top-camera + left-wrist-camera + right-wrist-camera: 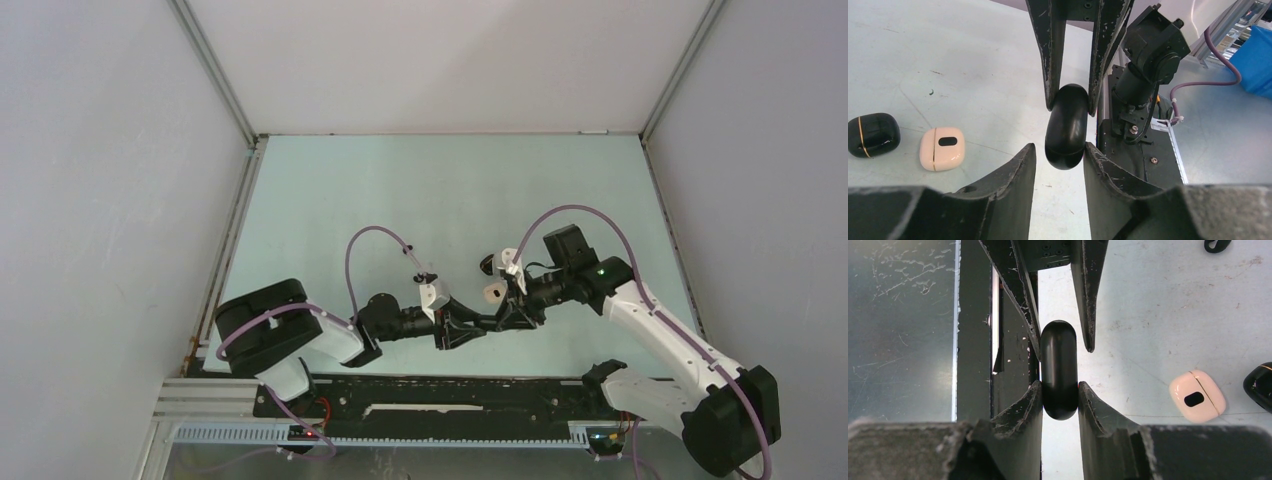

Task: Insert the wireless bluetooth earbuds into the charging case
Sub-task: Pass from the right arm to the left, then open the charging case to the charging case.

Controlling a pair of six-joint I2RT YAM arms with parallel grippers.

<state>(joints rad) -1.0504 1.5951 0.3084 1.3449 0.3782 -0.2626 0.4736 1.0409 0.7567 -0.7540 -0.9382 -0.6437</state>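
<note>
A closed black pebble-shaped charging case (pixel 1066 125) hangs above the table between both grippers. My right gripper (pixel 1059 387) is shut on one end of it, with both fingertips pressed to its sides. My left gripper (pixel 1059 150) is around the other end. Its right fingertip (pixel 1089 150) touches the case and its left fingertip (pixel 1029 152) stands a little apart. In the top view the two grippers meet at the table's middle front (pixel 500 320). A small black piece (pixel 1217 245), cut off by the top edge of the right wrist view, may be an earbud. No other earbuds show.
A closed whitish-pink case (pixel 942 148) and a black case with a gold seam (pixel 872 134) lie side by side on the pale green table (pixel 400 200). They also show just beyond the grippers in the top view (pixel 494 292). The arms' black base rail (pixel 450 395) runs along the near edge.
</note>
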